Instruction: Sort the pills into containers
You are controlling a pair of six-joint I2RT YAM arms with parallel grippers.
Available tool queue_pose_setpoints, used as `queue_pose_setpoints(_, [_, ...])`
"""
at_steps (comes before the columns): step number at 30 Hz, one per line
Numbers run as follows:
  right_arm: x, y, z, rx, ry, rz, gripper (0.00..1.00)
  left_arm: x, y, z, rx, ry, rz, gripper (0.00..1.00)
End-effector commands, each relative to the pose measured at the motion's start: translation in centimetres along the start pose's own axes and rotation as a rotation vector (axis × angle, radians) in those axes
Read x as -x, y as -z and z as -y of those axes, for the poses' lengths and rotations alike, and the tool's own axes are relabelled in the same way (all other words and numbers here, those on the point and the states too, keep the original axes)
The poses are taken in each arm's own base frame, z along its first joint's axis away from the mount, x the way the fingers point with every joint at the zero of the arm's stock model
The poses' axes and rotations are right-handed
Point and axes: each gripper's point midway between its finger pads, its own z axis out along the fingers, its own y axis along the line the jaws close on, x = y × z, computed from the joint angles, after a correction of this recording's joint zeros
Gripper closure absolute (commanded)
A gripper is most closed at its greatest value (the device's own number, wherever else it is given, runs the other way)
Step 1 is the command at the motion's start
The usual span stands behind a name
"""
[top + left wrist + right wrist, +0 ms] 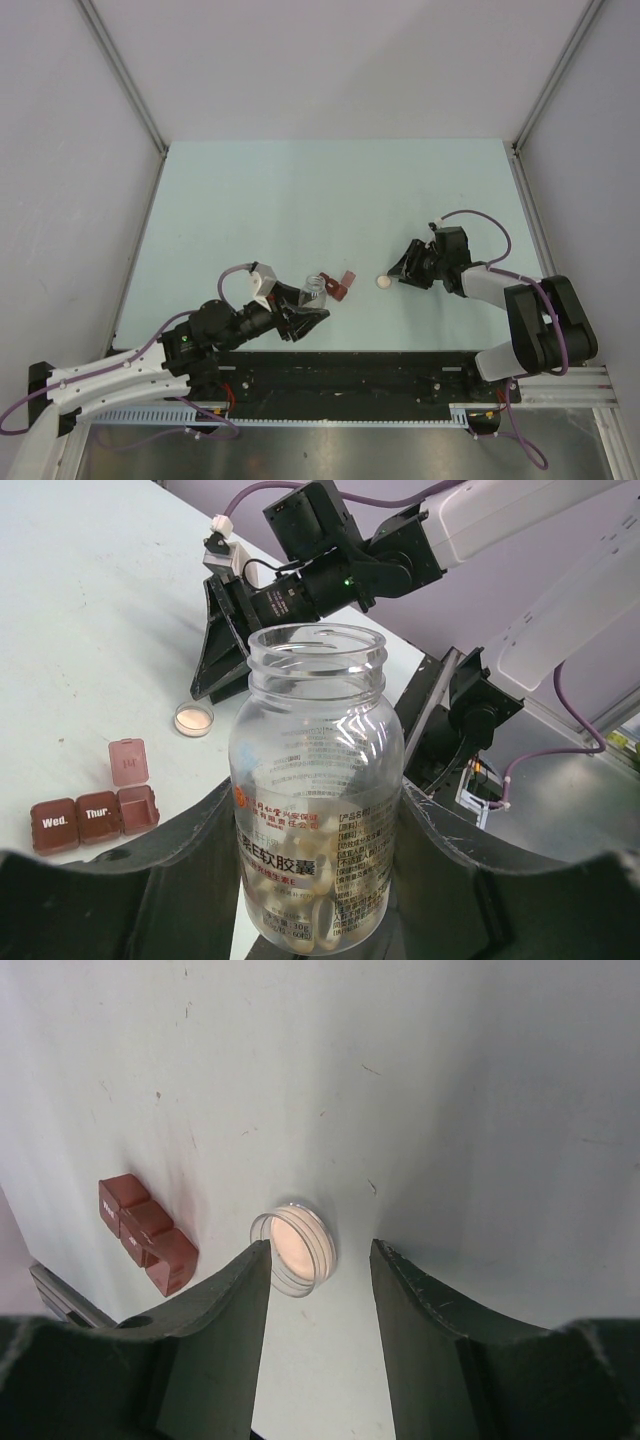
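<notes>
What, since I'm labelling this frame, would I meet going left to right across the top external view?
Clear round bottle → dark red rectangular pill box → cream round cap → right gripper.

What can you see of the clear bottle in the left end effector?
The clear bottle is round and looks like plastic. Its cap is off, leaving the threaded neck open. A label with orange print wraps its lower body, and pale capsules lie in the bottom. The left end effector grips it on both sides. Seen from above, it is close beside the dark red pill box.
</notes>
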Motion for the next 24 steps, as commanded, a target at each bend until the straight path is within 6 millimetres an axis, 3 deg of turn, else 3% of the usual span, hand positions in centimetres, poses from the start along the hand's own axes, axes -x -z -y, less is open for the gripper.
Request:
queue_pose_setpoints(1, [-3.39, -0.06, 4.33, -0.162, -0.022, -0.103, 0.49, 1.01, 0.03, 0.65, -0.029, -0.002, 0.039, 1.00])
queue_pose_setpoints(22, [-3.76, -0.17, 4.42, -0.198, -0.002, -0.116, 0.55, 0.91, 0.18, 0.57, -0.028, 0.000, 0.043, 1.00])
queue_pose_setpoints(23, [-3.74, -0.20, 4.41, -0.196, 0.001, -0.116, 0.90, 1.00, 0.18, 0.56, -0.027, 0.000, 0.045, 1.00])
queue_pose_setpoints(24, [-3.71, -0.19, 4.65, -0.209, -0.007, -0.113, 1.00, 0.94, 0.16, 0.59, -0.028, 0.000, 0.043, 1.00])
